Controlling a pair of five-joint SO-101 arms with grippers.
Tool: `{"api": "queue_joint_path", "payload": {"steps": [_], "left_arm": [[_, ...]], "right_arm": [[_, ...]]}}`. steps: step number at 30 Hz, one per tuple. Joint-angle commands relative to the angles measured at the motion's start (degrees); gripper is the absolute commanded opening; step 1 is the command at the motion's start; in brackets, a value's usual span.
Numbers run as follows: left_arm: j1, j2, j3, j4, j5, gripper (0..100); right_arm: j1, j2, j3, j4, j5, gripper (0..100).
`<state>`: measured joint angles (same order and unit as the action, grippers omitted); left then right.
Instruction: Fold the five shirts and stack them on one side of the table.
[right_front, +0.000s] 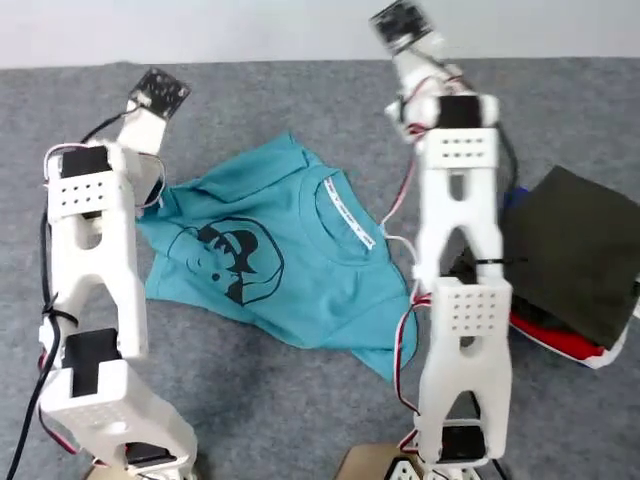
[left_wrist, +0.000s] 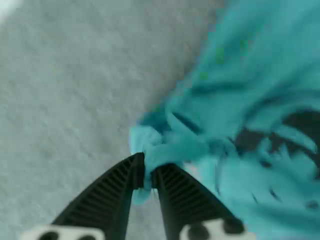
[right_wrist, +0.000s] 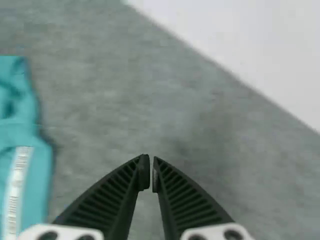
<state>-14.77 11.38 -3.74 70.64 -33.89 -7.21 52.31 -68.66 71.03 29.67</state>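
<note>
Left claw (left_wrist: 144, 172): closed, gripping a bunched fold at the edge of the teal shirt (right_front: 270, 260). The fabric sits pinched between my two ribbed fingertips, and a little of it shows in the narrow gap further back between the fingers. The rest of the shirt spreads away from this claw, printed side up, rumpled near the grip and flatter beyond it. To the other side of the pinch lies the bare grey table cover (right_wrist: 150, 100).

Right claw (right_wrist: 148, 172): fingertips brought together with only a thin slit between them, and nothing held. It hangs above the grey table cover, apart from the shirt. The shirt's collar edge with its white neck label (right_wrist: 17, 170) lies off to one side of this claw, not touching it. Ahead of the fingertips the cover ends at a pale surface (right_wrist: 250, 45).

Finished work: a dark shirt (right_front: 575, 250) lies folded on top of a pile, on the far side of my right arm from the teal shirt. A red shirt (right_front: 555, 338) shows beneath it at the pile's near edge.
</note>
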Motion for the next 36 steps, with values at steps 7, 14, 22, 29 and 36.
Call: {"api": "queue_joint_path", "payload": {"steps": [7,14,22,29,36], "left_arm": [[-0.88,-3.52,-0.48,5.27,0.09,0],[-1.05,-3.87,6.02,1.67,0.09,0],[-1.14,-3.96,10.15,-0.35,0.09,0],[-1.23,-3.96,10.15,-0.35,0.09,0],[-0.88,-4.04,10.07,-0.35,0.09,0]], "right_arm": [[-10.15,5.32,-0.53,-5.14,-11.34,13.6],[-14.81,8.84,-0.53,-9.10,-16.26,20.6],[-18.42,16.22,-0.53,-16.57,-16.18,20.5],[-19.47,21.14,-0.62,-19.30,-8.79,8.8],[-18.95,16.75,-0.70,-9.71,-0.88,1.1]]}}
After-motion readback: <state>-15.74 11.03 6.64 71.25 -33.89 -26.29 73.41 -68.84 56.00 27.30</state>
